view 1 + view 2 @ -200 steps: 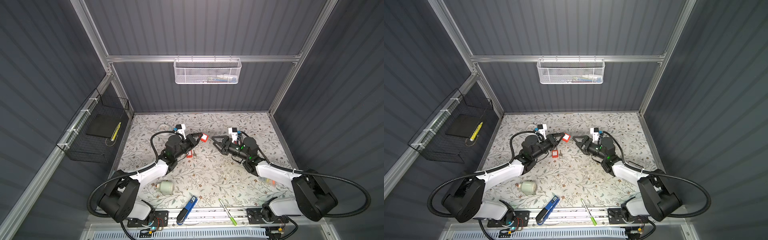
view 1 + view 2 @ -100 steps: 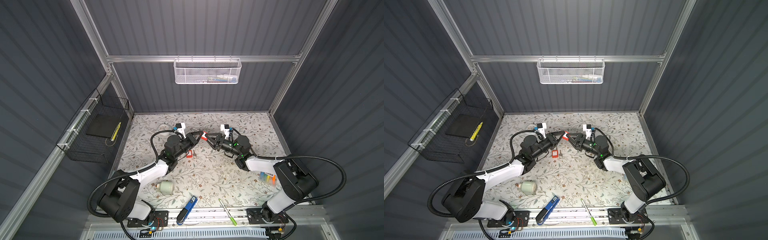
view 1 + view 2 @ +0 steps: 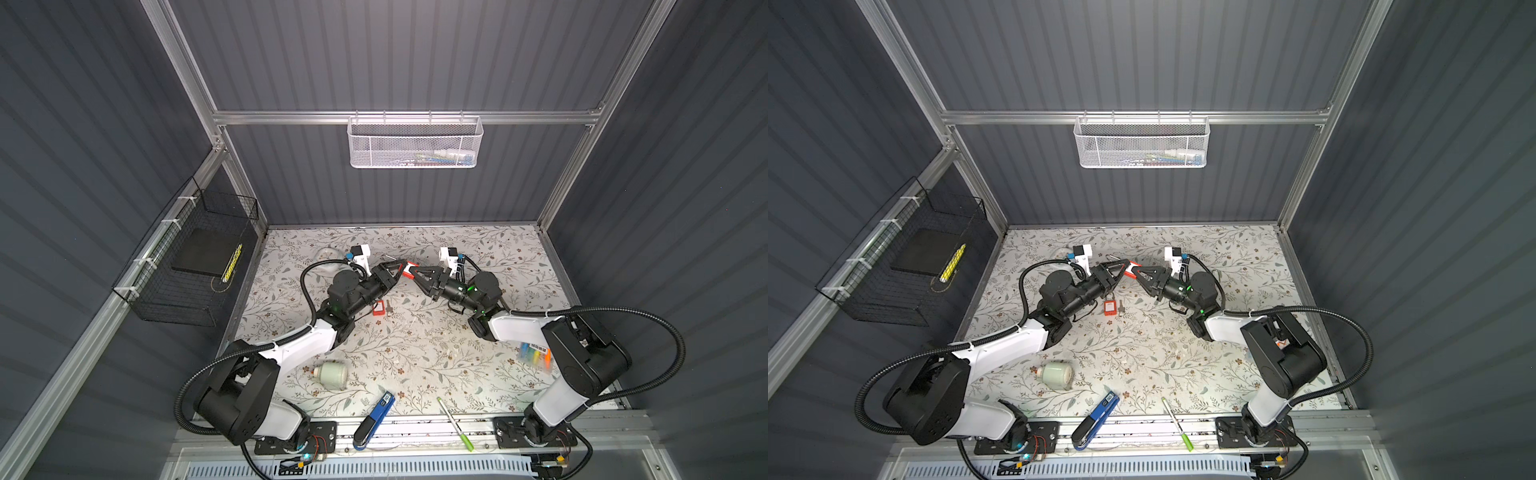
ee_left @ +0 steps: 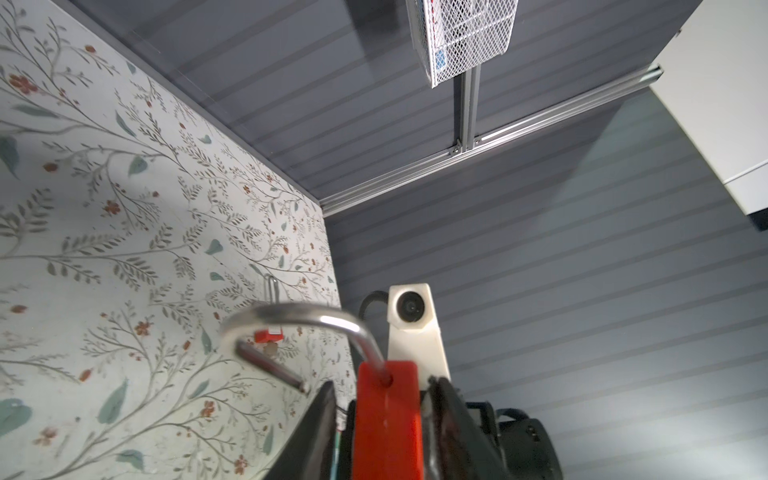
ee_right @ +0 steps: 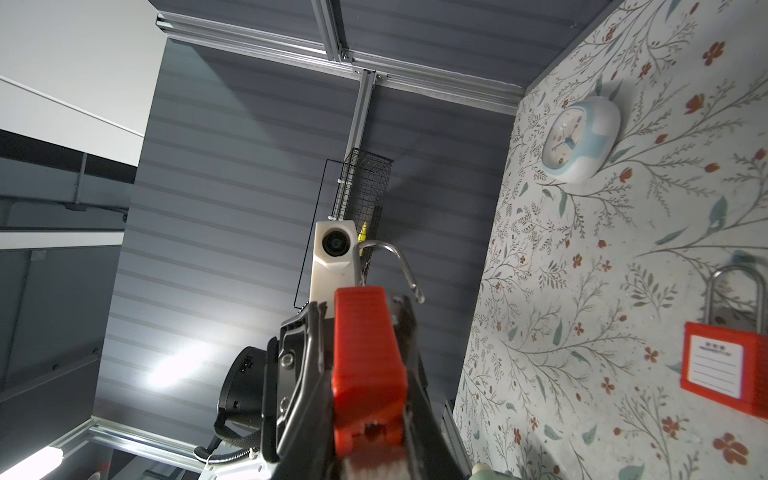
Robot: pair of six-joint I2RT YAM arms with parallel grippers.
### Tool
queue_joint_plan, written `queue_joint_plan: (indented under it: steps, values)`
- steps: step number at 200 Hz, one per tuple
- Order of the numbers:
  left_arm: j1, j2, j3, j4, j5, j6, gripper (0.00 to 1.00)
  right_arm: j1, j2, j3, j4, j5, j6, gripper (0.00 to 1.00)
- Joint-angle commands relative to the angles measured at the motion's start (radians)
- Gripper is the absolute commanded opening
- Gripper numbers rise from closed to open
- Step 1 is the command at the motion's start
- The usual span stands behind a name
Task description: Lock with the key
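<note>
One red padlock (image 3: 409, 268), axis horizontal, steel shackle (image 4: 291, 316) frame-left: right gripper (image 3: 417, 274) clamps it, left gripper (image 3: 400, 271) half-open. White mesh basket (image 3: 374, 141): small items (image 3: 440, 156).

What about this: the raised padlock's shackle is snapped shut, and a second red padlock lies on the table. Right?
No. The raised padlock has its shackle open, one end free, as the left wrist view shows. The second padlock lies on the table.

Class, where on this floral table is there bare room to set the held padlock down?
Bare: mid-table between spare padlock, jar and pen; also the far right corner. Crowded: around the held padlock, and the front edge.
</note>
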Motion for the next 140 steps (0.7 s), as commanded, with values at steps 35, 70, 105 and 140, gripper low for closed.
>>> queue_joint_plan:
  steps: [35,70,105,140]
  values:
    - [0.045,-0.101,-0.019,-0.110,0.005,0.074,0.77,-0.013,-0.066,-0.012,0.026,-0.017,-0.038,0.07]
    - [0.109,-0.156,-0.048,-0.146,0.031,0.079,0.81,-0.019,-0.095,-0.040,0.008,-0.029,-0.049,0.06]
    - [0.158,-0.183,-0.059,-0.156,0.063,0.076,0.78,-0.019,-0.107,-0.045,-0.008,-0.052,-0.051,0.05]
    - [0.159,-0.138,-0.019,-0.098,0.168,0.073,0.79,-0.018,-0.098,-0.038,-0.013,-0.076,-0.045,0.05]
